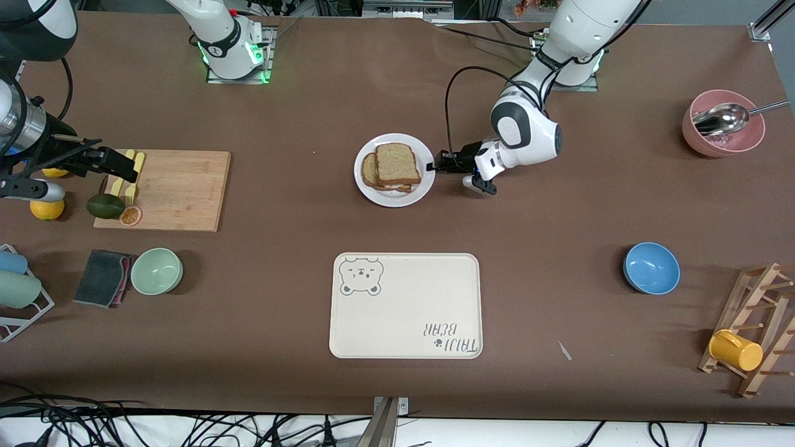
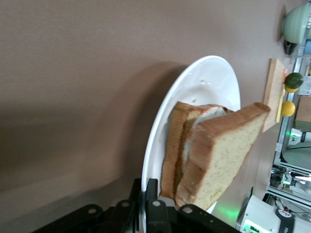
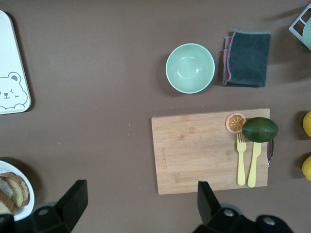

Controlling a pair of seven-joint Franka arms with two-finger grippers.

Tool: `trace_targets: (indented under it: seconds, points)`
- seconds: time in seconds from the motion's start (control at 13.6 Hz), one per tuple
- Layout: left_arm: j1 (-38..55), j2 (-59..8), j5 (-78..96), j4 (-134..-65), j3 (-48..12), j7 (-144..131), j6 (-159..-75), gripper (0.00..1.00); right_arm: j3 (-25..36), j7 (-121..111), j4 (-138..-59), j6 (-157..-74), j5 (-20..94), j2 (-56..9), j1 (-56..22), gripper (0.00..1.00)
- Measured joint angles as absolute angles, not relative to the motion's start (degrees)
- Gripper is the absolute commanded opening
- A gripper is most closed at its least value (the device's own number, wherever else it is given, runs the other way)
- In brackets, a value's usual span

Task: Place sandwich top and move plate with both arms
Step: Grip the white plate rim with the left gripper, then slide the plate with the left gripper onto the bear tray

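The left gripper (image 1: 435,166) has its jaws clamped on the rim of the plate (image 1: 367,186), mid-worktop toward the robots' edge. The sandwich top (image 1: 396,163) already caps the stack; moving remains. The right gripper (image 1: 127,166) hangs released over the cutting board (image 1: 180,192).

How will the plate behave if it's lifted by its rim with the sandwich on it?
The plate looks rigid and glazed, so probably slippery in the left pincer at its rim. The sandwich top sits skewed on the stack and may slide if the plate tilts.
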State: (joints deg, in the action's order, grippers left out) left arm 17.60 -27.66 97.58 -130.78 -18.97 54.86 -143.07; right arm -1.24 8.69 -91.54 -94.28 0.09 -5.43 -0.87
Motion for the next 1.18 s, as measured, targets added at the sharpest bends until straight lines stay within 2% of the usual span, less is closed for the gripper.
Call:
trace_targets:
  seconds: [0.37, 1.18]
  points:
    - [17.6, -28.4, 104.2, -130.7, -19.1, 61.1, -143.0, 0.00, -1.2, 9.4, -91.5, -94.3, 0.1, -5.4, -0.9, 1.00]
    - [16.4, -28.4, 104.6, -127.0, -18.5, 59.7, -144.0, 0.00, -1.1, 9.5, -91.5, -94.4, -1.4, -5.4, -0.9, 1.00]
